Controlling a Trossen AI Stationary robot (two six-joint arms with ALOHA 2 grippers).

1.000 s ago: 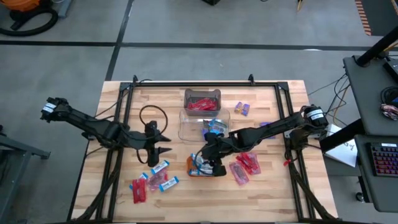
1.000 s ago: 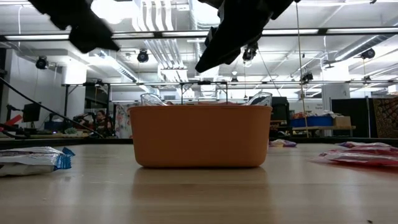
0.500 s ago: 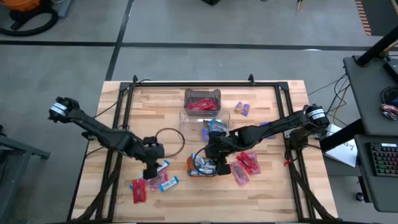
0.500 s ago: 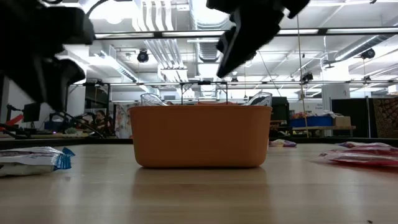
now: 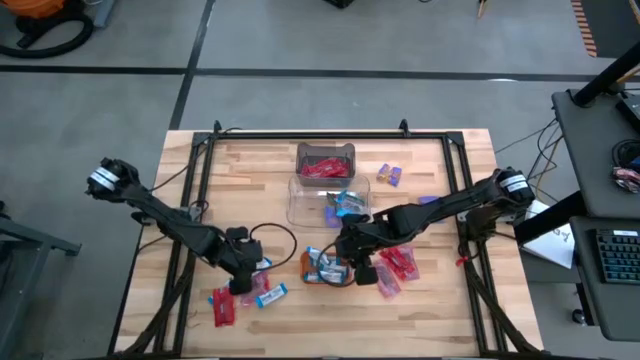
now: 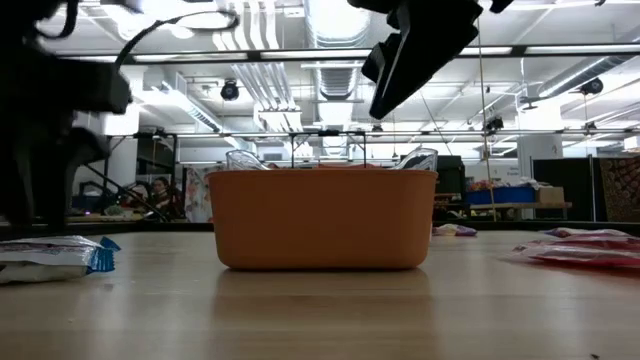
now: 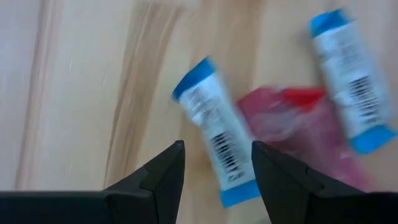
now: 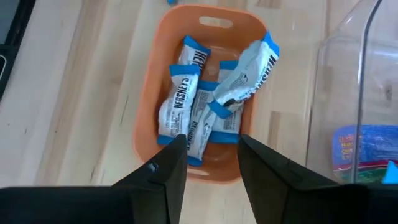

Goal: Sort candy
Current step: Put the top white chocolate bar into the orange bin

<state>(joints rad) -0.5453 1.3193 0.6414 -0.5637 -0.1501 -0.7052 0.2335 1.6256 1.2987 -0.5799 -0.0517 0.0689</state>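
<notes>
Down comes the left gripper (image 7: pixel 214 163) onto the near-left candy (image 7: pixel 217 146), jaws apart and empty, straddling a blue-and-white bar beside a red packet (image 7: pixel 292 124). Right gripper (image 8: pixel 208 155) has drifted just right of the orange tray (image 8: pixel 144 124), fingers spread, holding nothing; bars lie inside the tray, more candy in clear bins (image 5: pixel 330 200).

"HERSHEY'S" readable on blue-and-white bars (image 8: pixel 186 93) in orange tray (image 8: pixel 146 118); barcodes on others unreadable.
</notes>
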